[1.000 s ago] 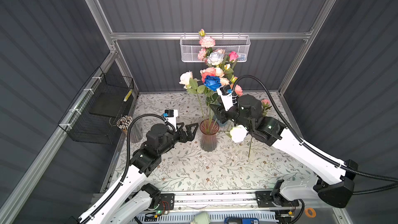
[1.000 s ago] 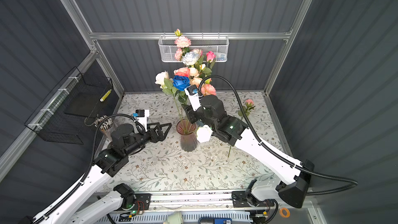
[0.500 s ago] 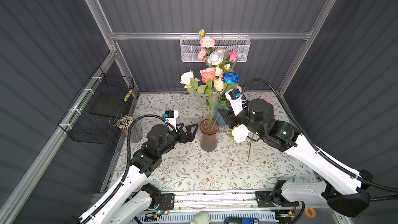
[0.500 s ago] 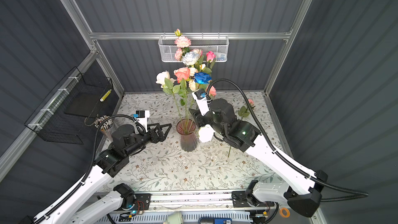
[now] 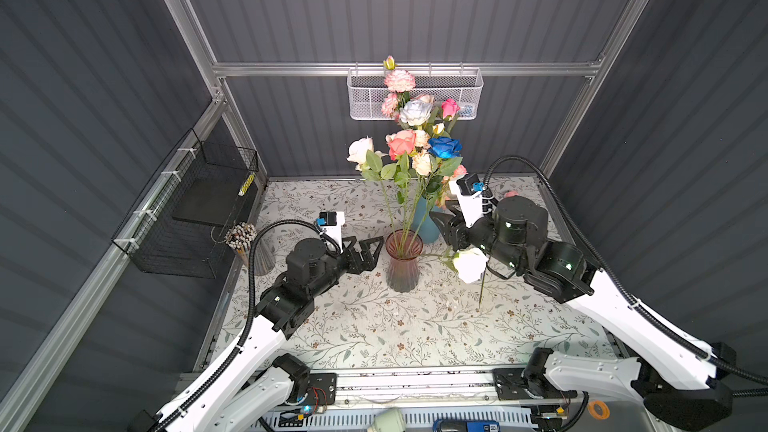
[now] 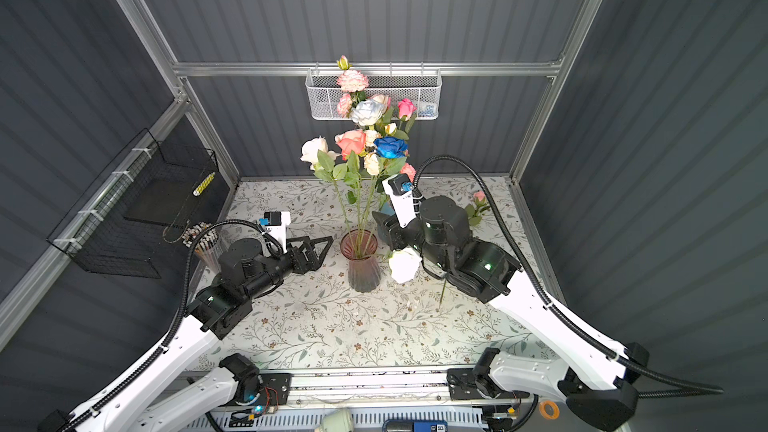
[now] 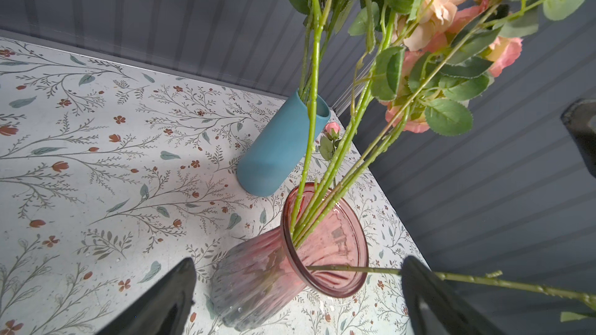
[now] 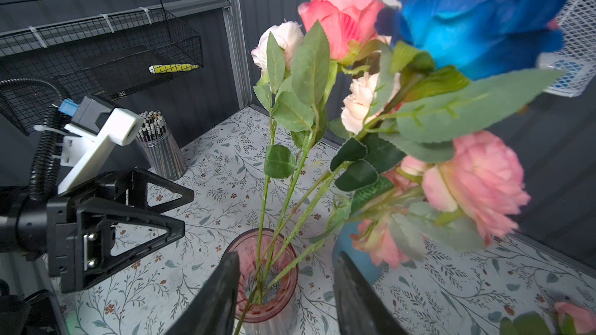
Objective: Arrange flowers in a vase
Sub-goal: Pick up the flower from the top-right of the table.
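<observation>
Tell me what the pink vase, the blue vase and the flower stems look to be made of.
Pink vase: tinted glass, probably; ribbed, glossy and see-through.
Blue vase: opaque, matte, smooth; ceramic or coated plastic, can't tell which.
Flower stems: moulded plastic, it seems; uniform bright green with a slight sheen and small nubs.
</observation>
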Robot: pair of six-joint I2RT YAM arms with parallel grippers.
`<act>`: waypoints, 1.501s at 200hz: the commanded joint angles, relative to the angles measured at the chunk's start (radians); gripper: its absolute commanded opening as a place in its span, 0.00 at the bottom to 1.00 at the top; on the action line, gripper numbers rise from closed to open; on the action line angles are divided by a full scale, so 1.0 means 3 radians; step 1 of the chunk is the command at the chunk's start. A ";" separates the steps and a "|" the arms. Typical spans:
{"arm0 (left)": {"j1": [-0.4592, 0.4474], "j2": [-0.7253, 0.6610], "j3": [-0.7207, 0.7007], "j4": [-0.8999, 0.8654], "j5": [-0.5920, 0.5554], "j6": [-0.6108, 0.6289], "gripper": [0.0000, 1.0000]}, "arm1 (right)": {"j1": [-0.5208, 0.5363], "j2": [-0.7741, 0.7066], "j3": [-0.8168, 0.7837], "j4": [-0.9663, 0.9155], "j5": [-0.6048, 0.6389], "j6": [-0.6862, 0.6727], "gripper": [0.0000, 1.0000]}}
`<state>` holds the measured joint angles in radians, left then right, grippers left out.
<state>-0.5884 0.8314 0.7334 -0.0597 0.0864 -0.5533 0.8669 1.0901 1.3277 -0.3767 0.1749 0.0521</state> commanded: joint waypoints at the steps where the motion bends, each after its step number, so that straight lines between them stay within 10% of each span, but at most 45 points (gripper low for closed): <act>1: 0.0003 -0.0041 -0.0031 0.0044 -0.0052 0.0019 0.99 | 0.0015 -0.0271 -0.0046 0.0011 -0.0020 0.0086 0.49; 82: 0.0003 -0.0006 -0.0001 0.0073 -0.0122 0.0075 1.00 | -0.0134 -0.0614 -0.0187 -0.0110 0.0683 0.0029 0.48; 139: 0.0003 -0.0254 -0.0202 0.0017 -0.0405 -0.0023 0.99 | -0.1780 -0.0744 -0.0752 -0.0122 0.0517 0.0926 0.55; 185: 0.0003 -0.0352 -0.0387 -0.0051 -0.0696 -0.0146 1.00 | -0.2740 0.0171 -0.0922 -0.0189 -0.0341 0.1445 0.51; 300: 0.0003 -0.0266 -0.0589 0.0039 -0.0749 -0.0139 1.00 | -0.3196 0.2873 0.0686 -0.0969 -0.0660 0.1227 0.29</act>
<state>-0.5884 0.7380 0.5739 -0.0654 -0.1215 -0.5919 -0.0879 1.8557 1.4422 -0.5442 0.0109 0.4454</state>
